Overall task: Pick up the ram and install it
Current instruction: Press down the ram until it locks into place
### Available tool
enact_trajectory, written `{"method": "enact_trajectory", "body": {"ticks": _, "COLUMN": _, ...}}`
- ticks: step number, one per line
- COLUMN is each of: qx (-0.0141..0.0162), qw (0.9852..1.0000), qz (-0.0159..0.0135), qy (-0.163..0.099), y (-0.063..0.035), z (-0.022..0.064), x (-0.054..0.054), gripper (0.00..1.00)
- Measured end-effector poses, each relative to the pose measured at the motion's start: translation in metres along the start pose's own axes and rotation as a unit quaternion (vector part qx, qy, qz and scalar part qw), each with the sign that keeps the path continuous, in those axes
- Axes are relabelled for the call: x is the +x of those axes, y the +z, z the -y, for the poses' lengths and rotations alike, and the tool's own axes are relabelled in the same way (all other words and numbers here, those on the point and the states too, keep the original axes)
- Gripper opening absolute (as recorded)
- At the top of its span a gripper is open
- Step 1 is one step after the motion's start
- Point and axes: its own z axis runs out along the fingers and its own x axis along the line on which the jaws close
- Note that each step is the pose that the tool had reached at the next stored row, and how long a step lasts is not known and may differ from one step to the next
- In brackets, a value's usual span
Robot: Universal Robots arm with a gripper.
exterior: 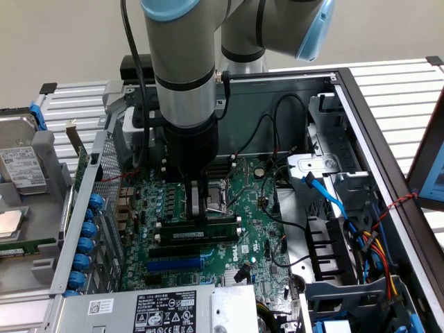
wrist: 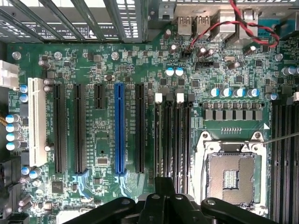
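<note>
Nearest the lens in the exterior view lies a grey power supply box (exterior: 142,309) with a black-and-white label, at the bottom edge of the open computer case (exterior: 347,118). The case rests on a pale slatted counter (exterior: 395,90). Behind the box spreads the green motherboard (exterior: 257,208). The arm comes down from the top of the picture. Its hand (exterior: 198,208) hangs low over the board, just in front of the processor socket (exterior: 216,198). Directly under the hand is the ram (exterior: 215,221), a green stick with black chips. It stands on edge among the long black slots, its long axis running from the exterior view's left to its right. A second stick (exterior: 198,236) with a pale label lies parallel just beside it, on the near side. The blue slot (exterior: 173,263) is nearer still. Whether the hand is clenched on the ram or released cannot be told. Loose black cables (exterior: 277,125) loop over the board toward the exterior view's right. A light blue flat cable (exterior: 326,194) crosses the metal drive cage there. A hard drive (exterior: 21,173) lies outside the case on the exterior view's left.

From the wrist view, the dark body of the hand (wrist: 163,200) sits closest. Beyond it are the black memory slots with white latches (wrist: 158,98) and the blue slot (wrist: 119,126). A white slot (wrist: 36,121) stands well apart from them. The bare processor socket (wrist: 231,172) is beside the memory slots. Twisted red and black wires (wrist: 252,23) run over the rear ports.
</note>
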Motion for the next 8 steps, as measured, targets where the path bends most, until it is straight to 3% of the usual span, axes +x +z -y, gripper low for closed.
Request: {"method": "enact_trajectory", "body": {"ticks": 8, "qx": 0.0038, "qw": 1.0000, "qz": 0.0001, "qy": 0.000, "y": 0.0020, "z": -0.0002, "x": 0.0001, "gripper": 0.10}}
